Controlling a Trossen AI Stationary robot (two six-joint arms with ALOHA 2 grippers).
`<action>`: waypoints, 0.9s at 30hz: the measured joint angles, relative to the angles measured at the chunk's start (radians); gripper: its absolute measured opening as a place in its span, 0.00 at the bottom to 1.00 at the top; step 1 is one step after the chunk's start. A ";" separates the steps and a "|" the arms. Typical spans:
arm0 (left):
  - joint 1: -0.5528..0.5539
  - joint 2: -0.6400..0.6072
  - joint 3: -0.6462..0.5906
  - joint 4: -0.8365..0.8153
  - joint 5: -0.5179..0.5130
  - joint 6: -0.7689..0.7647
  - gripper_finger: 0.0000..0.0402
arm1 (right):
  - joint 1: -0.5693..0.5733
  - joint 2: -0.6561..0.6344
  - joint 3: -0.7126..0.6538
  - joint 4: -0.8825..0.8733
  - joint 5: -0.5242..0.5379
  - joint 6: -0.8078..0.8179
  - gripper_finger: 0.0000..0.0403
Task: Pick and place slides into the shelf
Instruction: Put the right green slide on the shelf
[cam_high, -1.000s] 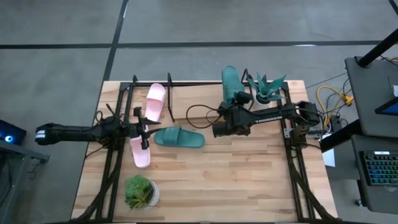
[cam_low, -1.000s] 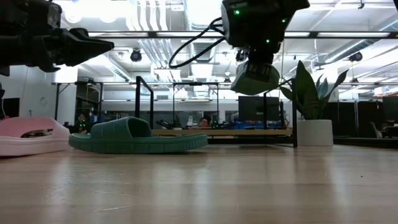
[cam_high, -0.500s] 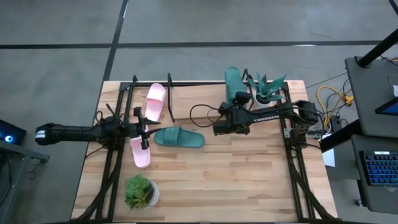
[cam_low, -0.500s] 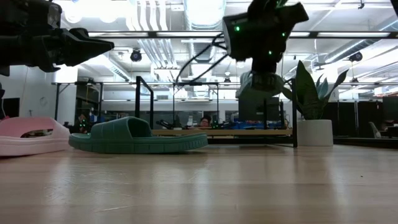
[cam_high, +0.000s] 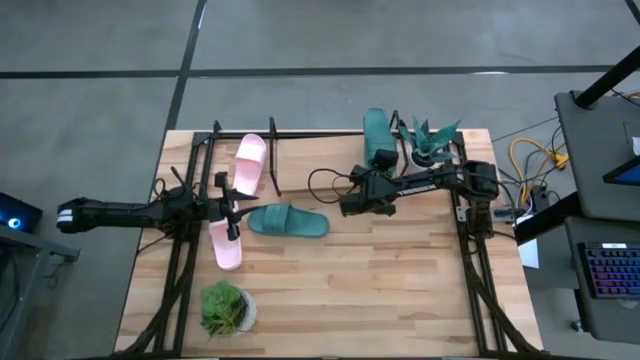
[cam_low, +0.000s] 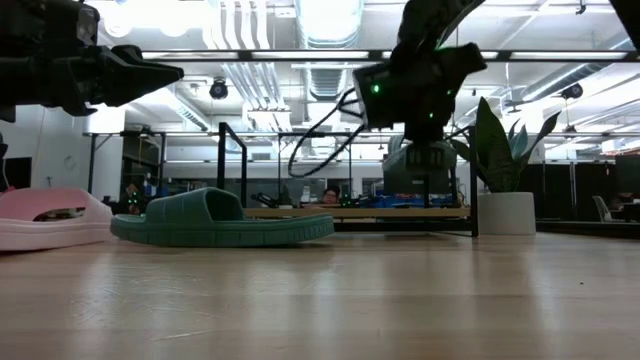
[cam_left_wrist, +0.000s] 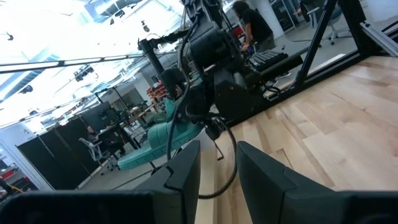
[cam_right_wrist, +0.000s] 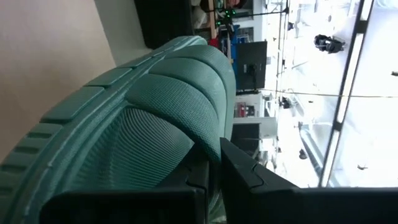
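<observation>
From above, the shelf stands along the far edge of the worktop. One pink slide lies just left of it toward the far left corner, and a teal slide sits at its right end, gripped by the right tool, whose arm reaches in from the right edge. A second teal slide lies flat near the worktop's middle, and the second pink slide lies just left of it, under the left tool, which hovers above it. At worktop height, the loose teal slide rests sole down beside the pink slide at the left edge, and the right arm hangs before the shelf rods. The left wrist view shows the left tool's fingers spread apart and empty. The right wrist view shows the right tool clenched on the strap of the teal slide.
</observation>
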 joint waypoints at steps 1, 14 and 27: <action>0.000 0.000 0.000 -0.001 -0.001 0.000 0.23 | -0.003 0.012 0.000 0.000 0.004 0.000 0.03; 0.000 0.001 0.000 0.000 -0.002 0.000 0.23 | -0.025 0.163 0.000 -0.006 0.004 -0.041 0.03; 0.000 0.007 0.000 0.000 -0.002 0.000 0.23 | -0.025 0.129 -0.036 0.005 -0.018 0.027 0.03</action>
